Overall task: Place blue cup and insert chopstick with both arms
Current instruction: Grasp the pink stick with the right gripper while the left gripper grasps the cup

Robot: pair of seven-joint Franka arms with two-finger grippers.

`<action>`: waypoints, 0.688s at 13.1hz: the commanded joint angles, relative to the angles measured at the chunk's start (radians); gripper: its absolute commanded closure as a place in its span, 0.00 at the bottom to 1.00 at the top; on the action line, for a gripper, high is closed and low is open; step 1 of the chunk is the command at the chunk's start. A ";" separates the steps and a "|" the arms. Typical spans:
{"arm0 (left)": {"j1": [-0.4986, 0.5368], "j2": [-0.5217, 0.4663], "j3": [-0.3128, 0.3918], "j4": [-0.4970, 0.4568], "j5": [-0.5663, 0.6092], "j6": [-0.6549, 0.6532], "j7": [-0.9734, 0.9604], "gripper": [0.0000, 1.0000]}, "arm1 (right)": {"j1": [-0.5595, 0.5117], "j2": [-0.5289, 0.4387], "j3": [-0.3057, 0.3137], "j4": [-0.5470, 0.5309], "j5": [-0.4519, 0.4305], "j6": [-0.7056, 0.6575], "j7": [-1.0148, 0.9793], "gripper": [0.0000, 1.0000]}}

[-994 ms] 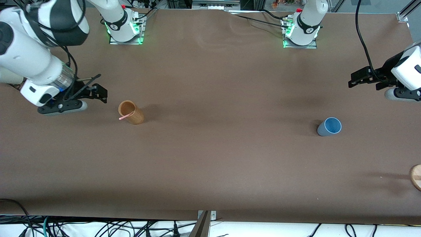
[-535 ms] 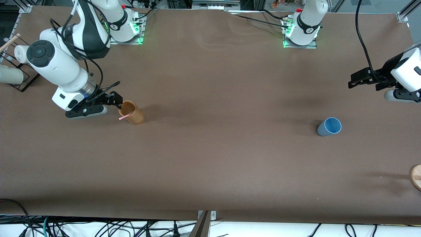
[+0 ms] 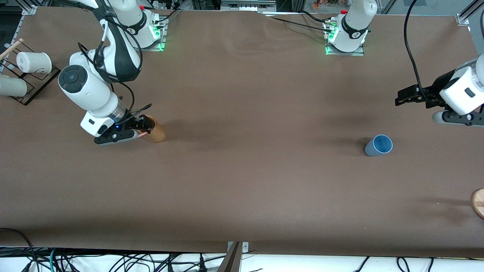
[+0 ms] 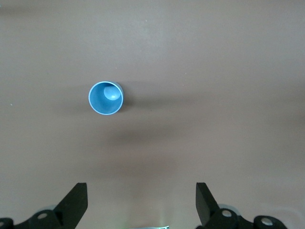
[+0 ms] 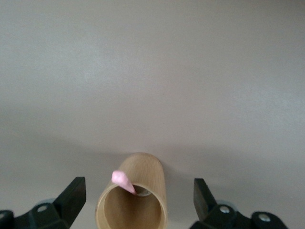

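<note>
The chopstick leaned in the tan wooden cup, its pink tip above the rim and between the wide-open, empty fingers of my right gripper, which sat low over that cup. The blue cup stood upright toward my left arm's end of the table, ahead of my left gripper, which hung over bare tabletop, also spread wide and empty. To do this well, I judged I should centre the right fingers on the pink tip and close gently, clear of the wooden rim.
</note>
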 commanded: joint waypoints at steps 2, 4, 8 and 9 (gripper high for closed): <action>0.009 0.058 -0.007 -0.021 0.028 0.023 0.002 0.00 | 0.000 0.007 0.003 -0.015 -0.007 0.031 0.003 0.00; 0.041 0.060 -0.007 -0.123 0.029 0.133 0.005 0.00 | 0.000 0.010 0.003 -0.015 -0.007 0.031 0.003 0.00; 0.080 0.127 -0.008 -0.188 0.087 0.322 0.012 0.00 | 0.000 0.010 0.003 -0.043 -0.007 0.059 0.003 0.05; 0.080 0.157 -0.008 -0.191 0.100 0.364 0.012 0.00 | 0.000 0.010 0.003 -0.049 -0.007 0.062 0.003 0.07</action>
